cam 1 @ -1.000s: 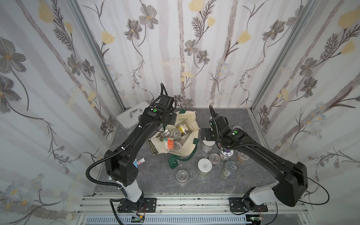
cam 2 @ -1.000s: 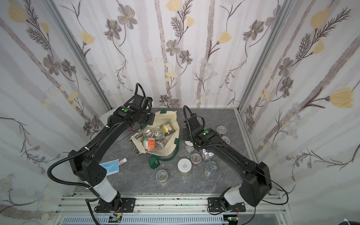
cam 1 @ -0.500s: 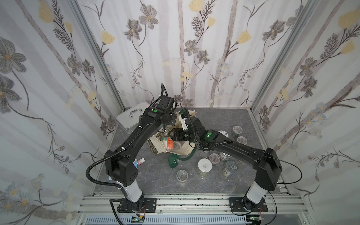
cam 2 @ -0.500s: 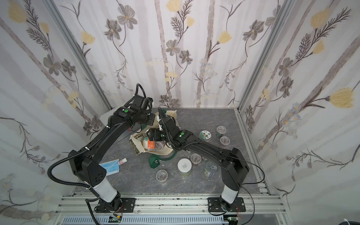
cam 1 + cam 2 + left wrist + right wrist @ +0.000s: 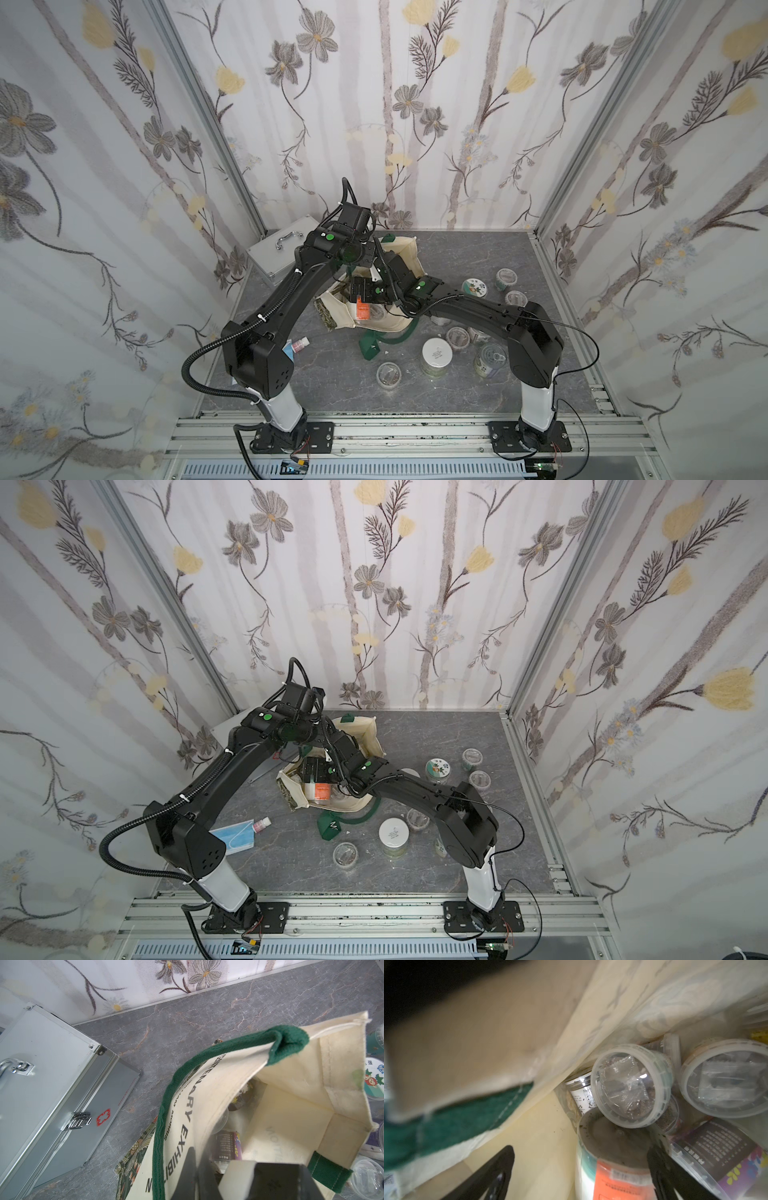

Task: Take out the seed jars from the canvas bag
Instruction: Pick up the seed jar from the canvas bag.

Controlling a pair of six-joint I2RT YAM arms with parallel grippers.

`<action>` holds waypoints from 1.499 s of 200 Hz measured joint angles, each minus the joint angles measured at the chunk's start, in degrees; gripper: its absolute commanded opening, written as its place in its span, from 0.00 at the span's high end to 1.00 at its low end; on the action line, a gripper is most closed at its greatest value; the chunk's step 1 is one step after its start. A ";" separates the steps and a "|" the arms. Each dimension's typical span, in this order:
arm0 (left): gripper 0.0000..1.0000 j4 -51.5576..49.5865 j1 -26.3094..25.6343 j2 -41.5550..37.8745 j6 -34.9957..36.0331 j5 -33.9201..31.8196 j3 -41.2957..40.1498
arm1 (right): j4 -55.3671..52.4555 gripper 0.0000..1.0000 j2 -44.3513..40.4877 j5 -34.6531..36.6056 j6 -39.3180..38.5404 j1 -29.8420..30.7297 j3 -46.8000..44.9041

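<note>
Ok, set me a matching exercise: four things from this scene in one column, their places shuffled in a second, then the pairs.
Things
1. silver metal case with a handle
2. tall jar with an orange label
3. tall jar with a plain white lid
4. light blue face mask

Places
A. upright on the grey table, outside the cream canvas bag
B. flat beside the small pink-capped bottle
C. inside that bag
D. at the table's far corner, against the wall

Pairs: 1-D, 2-C, 3-A, 4-B

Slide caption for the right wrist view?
Open right gripper inside the canvas bag, poised at an orange-labelled jar beside clear-lidded jars.
</note>
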 measured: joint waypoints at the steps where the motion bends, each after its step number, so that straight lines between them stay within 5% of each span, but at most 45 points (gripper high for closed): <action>1: 1.00 0.00 0.00 -0.02 0.00 0.07 0.00 | 0.00 0.00 0.02 0.04 0.07 0.02 -0.02; 116: 1.00 0.13 -0.07 -0.20 0.04 0.50 -0.07 | -3.15 0.01 0.31 5.16 1.01 0.57 -2.47; 223: 1.00 0.35 -0.07 -0.20 0.04 0.46 -0.07 | -0.81 0.23 4.17 -0.15 3.28 0.66 -2.45; 300: 1.00 0.35 -0.07 -0.31 0.07 0.46 -0.11 | 5.33 0.29 -7.10 1.33 4.63 -1.62 -12.61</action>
